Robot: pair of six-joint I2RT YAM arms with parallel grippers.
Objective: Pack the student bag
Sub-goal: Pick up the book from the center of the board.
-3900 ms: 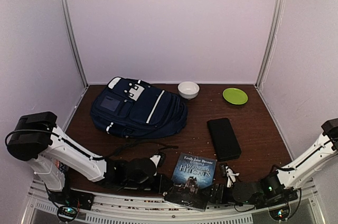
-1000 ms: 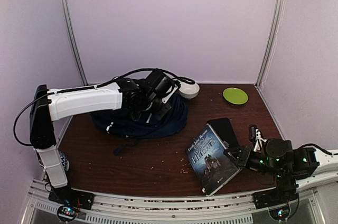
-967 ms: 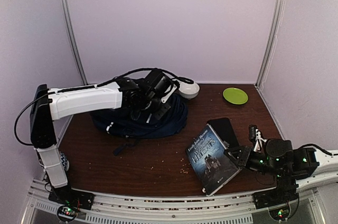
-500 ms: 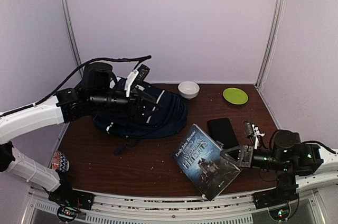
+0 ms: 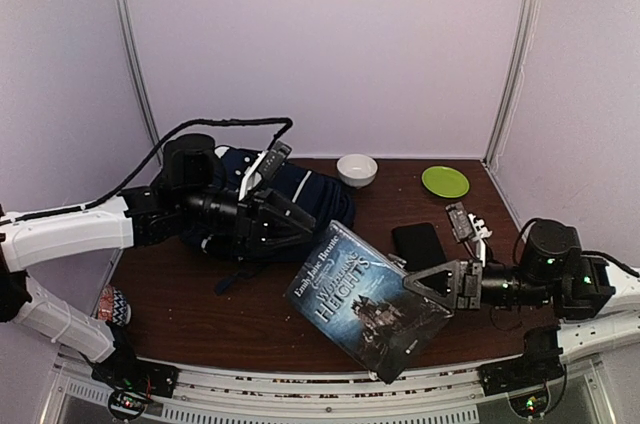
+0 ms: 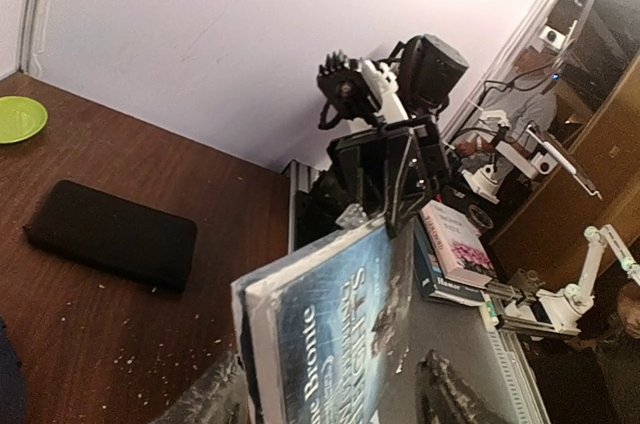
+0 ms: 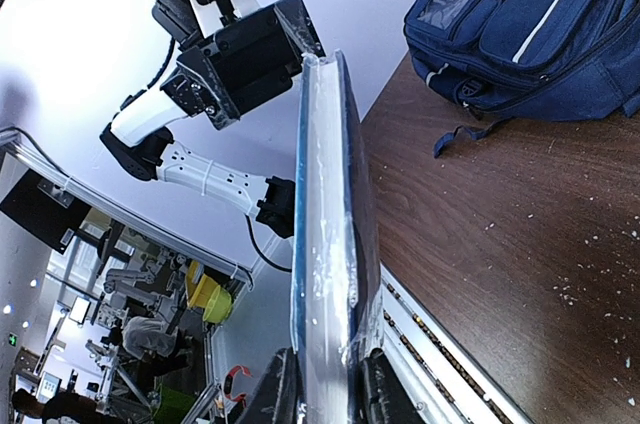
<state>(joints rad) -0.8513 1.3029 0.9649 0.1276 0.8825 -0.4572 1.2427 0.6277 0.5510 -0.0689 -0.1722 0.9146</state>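
Student bag (image 7: 540, 34) lies just behind the wide-open, empty left gripper (image 5: 298, 216), the nearer one; right gripper (image 5: 428, 284) clamps the Wuthering Heights paperback (image 5: 365, 299).

Even, soft overhead light; walls read pale violet. Weak diffuse shadows on tabletop (image 5: 240, 309). Left wrist view: blown-out wall patch at top, bottom foreground blurred. Right wrist view: sharp, sheen on book (image 7: 325, 244) wrap.

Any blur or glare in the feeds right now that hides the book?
Top view: evenly lit, book cover sharp, title readable. Left wrist: top of frame blown out, own fingers blurred at the bottom edge. Right wrist: glare streaks along the book's wrapped edge; bag in focus.
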